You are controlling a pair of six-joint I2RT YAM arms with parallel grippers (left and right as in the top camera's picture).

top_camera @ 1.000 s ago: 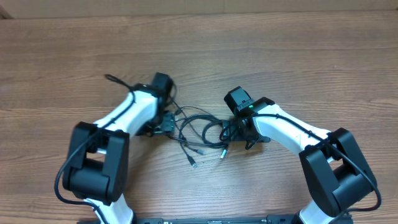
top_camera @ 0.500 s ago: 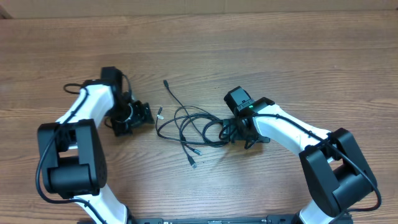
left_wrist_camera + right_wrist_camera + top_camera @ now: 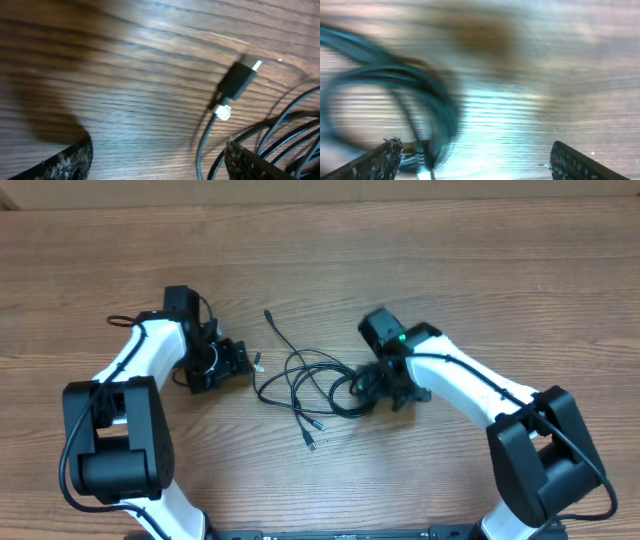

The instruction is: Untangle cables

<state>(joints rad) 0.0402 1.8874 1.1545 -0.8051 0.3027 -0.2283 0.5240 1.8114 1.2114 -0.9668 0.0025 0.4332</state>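
Seeing cables (image 3: 310, 385) bunched in loose overlapping black loops near the middle of the worktop (image 3: 330, 260), flat on the wood, between both arms. Counting one strand (image 3: 273, 328) off the top of the bunch toward the far edge, two plug ends (image 3: 311, 442) poking out toward the near edge, and one silver-tipped plug (image 3: 258, 362) at the left side of the bunch. Placing left end effector (image 3: 232, 363) just beside that plug, low over the wood, apart from the loops as far as the overhead view shows. Confirming from left wrist view: fingers (image 3: 60, 160) spread wide, so open, nothing clamped. Same view: black plug (image 3: 239, 80) with silver tip ahead on bare wood, several cable runs bundled past the right-hand finger, one thin run curving down into the gap. Placing right end effector (image 3: 375, 385) right at the right edge of the bunch, over the outermost loop. Checking right wrist view: heavily blurred. Fingers (image 3: 375, 162) wide apart there too, so open, with dark cable loops (image 3: 420, 95) sweeping in front of the left-hand finger and bare wood across the rest of the gap. Can't tell whether any loop touches a finger. Reading neither side as gripping a cable. Noting white arm bodies with black joints, both bent inward toward the bunch.
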